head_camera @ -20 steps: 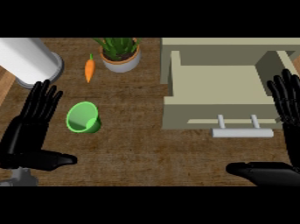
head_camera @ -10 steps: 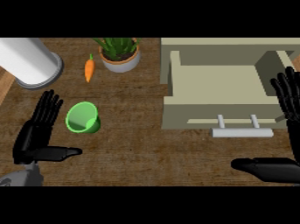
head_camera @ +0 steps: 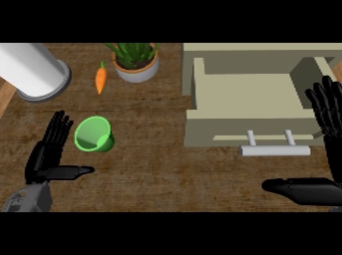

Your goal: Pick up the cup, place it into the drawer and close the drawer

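On the near left of the counter (head_camera: 166,172), the left robot hand (head_camera: 50,158) has drawn back toward the near edge and shifted a little right over the last second. It now stands just left of the green cup (head_camera: 94,134), fingers straight and thumb spread, holding nothing. I cannot tell whether it touches the cup. The cup stands upright, well apart from the open drawer (head_camera: 247,94) at far right. The right robot hand (head_camera: 337,134) rests open beside the drawer's handle (head_camera: 275,149), barely moved. This looks like lining up for the grasp; pickup, placing and closing all remain to be done.
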{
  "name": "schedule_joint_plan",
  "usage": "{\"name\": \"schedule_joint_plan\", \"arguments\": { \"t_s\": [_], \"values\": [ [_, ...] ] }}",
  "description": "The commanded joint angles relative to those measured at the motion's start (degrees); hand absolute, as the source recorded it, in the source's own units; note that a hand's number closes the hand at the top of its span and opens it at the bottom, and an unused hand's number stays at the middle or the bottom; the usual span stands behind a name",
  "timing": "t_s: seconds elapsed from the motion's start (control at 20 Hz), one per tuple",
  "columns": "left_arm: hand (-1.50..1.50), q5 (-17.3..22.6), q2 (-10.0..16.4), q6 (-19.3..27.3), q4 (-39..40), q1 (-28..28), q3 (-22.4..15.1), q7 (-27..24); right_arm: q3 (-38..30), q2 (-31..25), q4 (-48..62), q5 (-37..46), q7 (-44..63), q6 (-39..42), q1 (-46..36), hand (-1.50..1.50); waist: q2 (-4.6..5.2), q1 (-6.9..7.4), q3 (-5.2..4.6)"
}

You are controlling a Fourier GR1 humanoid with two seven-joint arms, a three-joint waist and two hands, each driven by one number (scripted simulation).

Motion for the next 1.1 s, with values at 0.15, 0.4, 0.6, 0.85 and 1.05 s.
{"name": "schedule_joint_plan", "arguments": {
  "t_s": [0.15,0.4,0.6,0.85,1.05],
  "values": [
    [-1.50,-3.3,1.3,0.7,24.9,-10.0,2.6,-16.1,-0.6,-0.3,-0.5,-1.1,1.0,1.0,-0.8,-1.50,0.19,-0.56,-0.07],
    [-1.50,-3.6,5.7,-2.4,33.9,-13.4,4.0,-21.5,-1.1,-0.2,1.4,-0.7,1.0,0.8,-3.1,-1.50,0.22,-0.45,-0.08],
    [-1.50,-3.7,6.0,-2.7,37.4,-15.8,4.5,-22.8,-0.8,0.0,-0.1,-1.4,0.8,1.5,-1.2,-1.50,0.34,-0.87,-0.12],
    [-1.50,-5.4,3.7,-0.5,37.5,-15.1,3.1,-26.2,-0.4,-0.2,-2.7,-0.9,3.9,1.0,-2.5,-1.50,0.35,-0.80,-0.14],
    [-1.50,-5.7,3.3,1.1,38.9,-16.3,3.4,-26.5,0.2,-0.2,-0.2,0.0,3.4,1.2,-3.9,-1.50,0.54,-1.16,-0.20]
  ]
}}
